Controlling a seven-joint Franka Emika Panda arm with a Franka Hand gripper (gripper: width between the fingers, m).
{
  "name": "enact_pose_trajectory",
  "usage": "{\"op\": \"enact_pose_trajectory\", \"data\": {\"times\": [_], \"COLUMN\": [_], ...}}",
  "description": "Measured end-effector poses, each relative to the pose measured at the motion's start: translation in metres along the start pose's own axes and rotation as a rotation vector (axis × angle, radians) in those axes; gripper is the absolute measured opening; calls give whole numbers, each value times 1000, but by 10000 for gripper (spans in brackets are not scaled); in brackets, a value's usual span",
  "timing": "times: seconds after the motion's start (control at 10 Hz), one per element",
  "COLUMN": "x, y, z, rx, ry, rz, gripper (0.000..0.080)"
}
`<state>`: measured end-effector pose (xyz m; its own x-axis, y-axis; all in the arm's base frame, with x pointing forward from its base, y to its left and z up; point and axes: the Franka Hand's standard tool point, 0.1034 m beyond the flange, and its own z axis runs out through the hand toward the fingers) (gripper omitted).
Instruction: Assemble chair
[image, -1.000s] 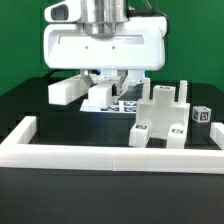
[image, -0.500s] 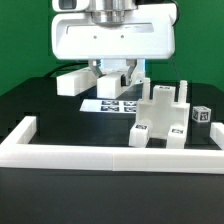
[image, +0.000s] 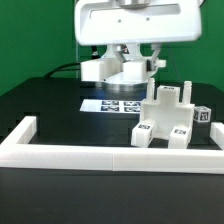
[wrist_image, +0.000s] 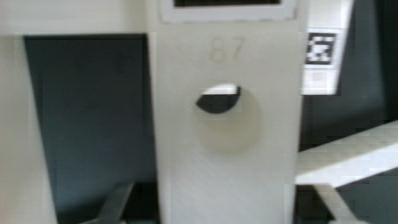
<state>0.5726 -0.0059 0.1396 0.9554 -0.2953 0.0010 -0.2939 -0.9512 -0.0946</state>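
Note:
My gripper (image: 128, 62) hangs above the back of the table, shut on a white chair piece (image: 102, 69) that sticks out toward the exterior view's left. In the wrist view this piece (wrist_image: 214, 150) is a flat white bar with a round hole (wrist_image: 217, 97), and it fills the gap between the fingers (wrist_image: 128, 200) of the gripper (wrist_image: 222, 208). A partly built chair (image: 165, 120) of blocky white parts with square tags stands on the table, below the gripper and toward the exterior view's right.
The marker board (image: 110, 104) lies flat under the gripper. A long white border frame (image: 100, 152) runs along the front and turns back at both ends. A small tagged cube (image: 201, 115) sits beside the chair at the exterior view's right.
The arm has risen and shifted toward the exterior view's right, carrying the white piece up off the table with it. The jaws stayed shut.

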Motion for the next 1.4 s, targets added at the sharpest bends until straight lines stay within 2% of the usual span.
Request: {"op": "enact_pose_trajectory", "data": {"times": [0.3, 0.5, 0.9, 1.0, 1.2, 1.4], "x": [-8, -13, -18, -22, -30, -32], "y": [-24, -45, -42, -49, -67, -72], "z": [5, 11, 16, 15, 18, 20], "rx": [-1, -2, -6, -17, -21, -23], "ry": [5, -2, -12, -11, -15, -14], "rz": [-3, 70, 86, 106, 112, 109], "gripper": [290, 290, 290, 290, 290, 290]}}
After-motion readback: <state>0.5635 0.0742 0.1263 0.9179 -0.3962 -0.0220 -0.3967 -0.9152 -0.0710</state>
